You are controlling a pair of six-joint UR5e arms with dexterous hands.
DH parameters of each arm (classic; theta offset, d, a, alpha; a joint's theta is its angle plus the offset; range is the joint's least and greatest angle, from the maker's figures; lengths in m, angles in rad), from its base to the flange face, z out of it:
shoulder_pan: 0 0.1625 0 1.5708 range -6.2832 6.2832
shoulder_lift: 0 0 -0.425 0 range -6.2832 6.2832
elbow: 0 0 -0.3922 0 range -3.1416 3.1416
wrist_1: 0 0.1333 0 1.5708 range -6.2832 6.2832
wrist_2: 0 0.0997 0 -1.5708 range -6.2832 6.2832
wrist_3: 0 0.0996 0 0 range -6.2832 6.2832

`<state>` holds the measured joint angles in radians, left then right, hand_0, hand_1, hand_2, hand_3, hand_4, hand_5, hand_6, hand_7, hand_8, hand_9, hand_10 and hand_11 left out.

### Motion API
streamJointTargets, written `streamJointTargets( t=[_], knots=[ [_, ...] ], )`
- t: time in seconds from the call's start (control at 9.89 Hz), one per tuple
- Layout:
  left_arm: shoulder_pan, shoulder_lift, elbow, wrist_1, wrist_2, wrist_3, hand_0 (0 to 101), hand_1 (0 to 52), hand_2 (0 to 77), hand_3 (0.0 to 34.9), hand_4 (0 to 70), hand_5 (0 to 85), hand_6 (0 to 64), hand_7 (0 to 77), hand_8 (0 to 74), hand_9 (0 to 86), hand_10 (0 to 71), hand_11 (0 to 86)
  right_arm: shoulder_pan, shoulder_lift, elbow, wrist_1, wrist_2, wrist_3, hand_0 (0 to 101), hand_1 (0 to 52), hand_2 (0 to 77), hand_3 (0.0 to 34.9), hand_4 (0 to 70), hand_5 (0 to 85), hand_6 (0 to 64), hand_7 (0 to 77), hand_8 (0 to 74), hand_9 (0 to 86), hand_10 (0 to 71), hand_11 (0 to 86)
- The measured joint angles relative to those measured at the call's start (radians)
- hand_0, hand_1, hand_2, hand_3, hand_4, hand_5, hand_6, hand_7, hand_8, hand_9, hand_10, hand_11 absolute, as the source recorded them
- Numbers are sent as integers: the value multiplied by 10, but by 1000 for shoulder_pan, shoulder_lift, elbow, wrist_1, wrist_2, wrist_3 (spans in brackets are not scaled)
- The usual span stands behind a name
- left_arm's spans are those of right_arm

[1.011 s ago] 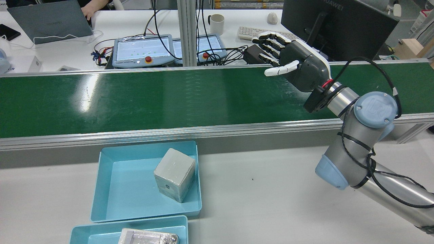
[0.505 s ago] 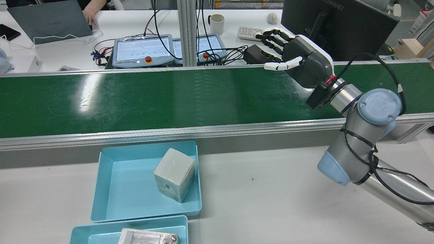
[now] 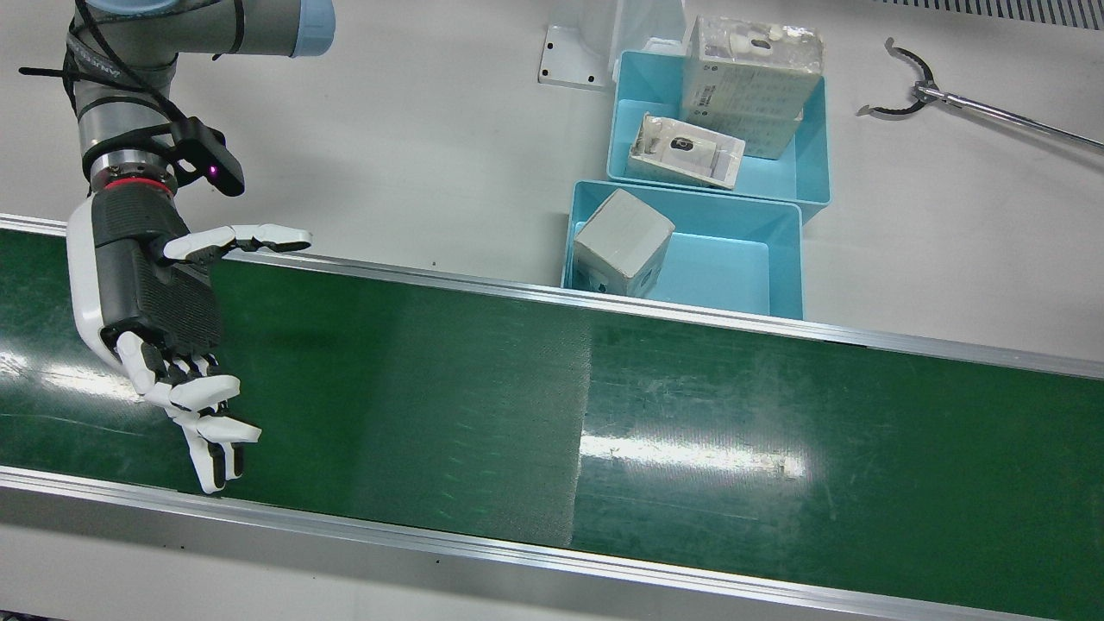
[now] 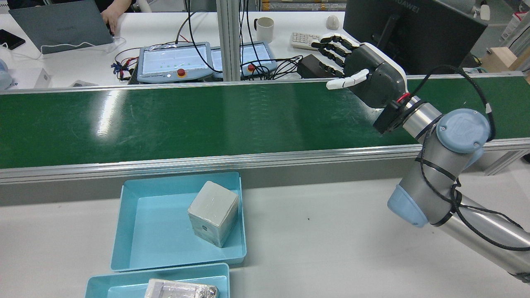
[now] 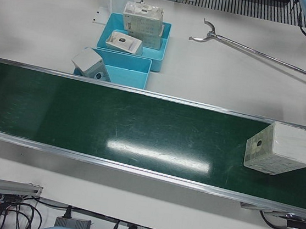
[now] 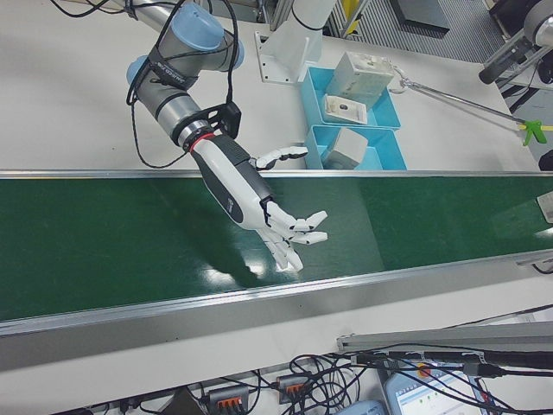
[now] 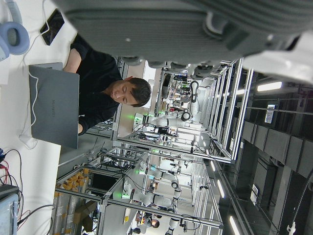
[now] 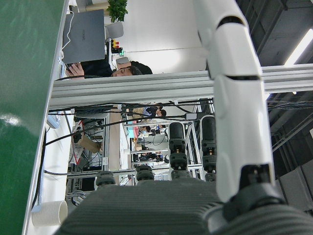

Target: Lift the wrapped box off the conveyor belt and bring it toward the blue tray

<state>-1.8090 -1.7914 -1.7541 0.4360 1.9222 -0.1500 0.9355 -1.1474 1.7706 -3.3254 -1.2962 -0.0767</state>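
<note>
Front view, left to right: right hand (image 3: 159, 319) hangs over the green conveyor belt (image 3: 690, 431) at its left end, palm open, fingers spread apart, thumb out to the side, holding nothing. Mid-frame the belt is bare. Further right, just past the belt's far rail, a blue tray (image 3: 780, 259) holds a grey wrapped cube (image 3: 623, 241) tilted in its left corner; a second blue tray (image 3: 806, 164) touching behind it holds a large carton (image 3: 749, 73) and a flat packet (image 3: 686, 151). A reach-grabber tool (image 3: 949, 95) lies on the white table at far right. In the left-front view the wrapped box (image 5: 279, 149) sits on the belt near its right end, well apart from the trays and the right hand, nothing touching it. Left hand: only a dark underside shows in its own view, fingers not readable, cannot tell its state. Rear view shows a person's hand (image 4: 108, 17) at a laptop (image 4: 62, 25) beyond the belt.
</note>
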Motion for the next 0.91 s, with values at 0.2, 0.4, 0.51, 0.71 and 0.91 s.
streamJointTargets(
  t=[0.2, 0.4, 0.51, 0.71, 0.91],
  knots=[
    [0, 0, 0, 0, 0, 0, 0, 0, 5, 0, 0, 11, 0, 0, 0, 0, 5, 0, -1, 0, 2, 0, 0, 0, 518, 175, 136, 181, 98, 371, 16, 251, 0, 65, 5, 33],
    [0, 0, 0, 0, 0, 0, 0, 0, 5, 0, 0, 11, 5, 0, 0, 0, 0, 0, 5, 0, 7, 0, -1, 1, 518, 175, 136, 181, 98, 371, 16, 251, 0, 65, 5, 33],
    [0, 0, 0, 0, 0, 0, 0, 0, 5, 0, 0, 11, 5, 0, 0, 0, 0, 0, 8, 1, 9, 1, -5, 1, 518, 180, 136, 182, 93, 371, 16, 251, 0, 65, 5, 33],
    [0, 0, 0, 0, 0, 0, 0, 0, 5, 0, 0, 11, 5, 0, 0, 0, 5, 0, 9, 1, 12, 2, -17, 2, 512, 175, 136, 190, 87, 371, 16, 251, 0, 60, 5, 33],
    [0, 0, 0, 0, 0, 0, 0, 0, 5, 0, 0, 11, 0, 5, 0, 0, 5, 0, 11, 2, 13, 4, -21, 5, 511, 169, 136, 190, 98, 371, 16, 251, 0, 60, 5, 33]
  ],
)
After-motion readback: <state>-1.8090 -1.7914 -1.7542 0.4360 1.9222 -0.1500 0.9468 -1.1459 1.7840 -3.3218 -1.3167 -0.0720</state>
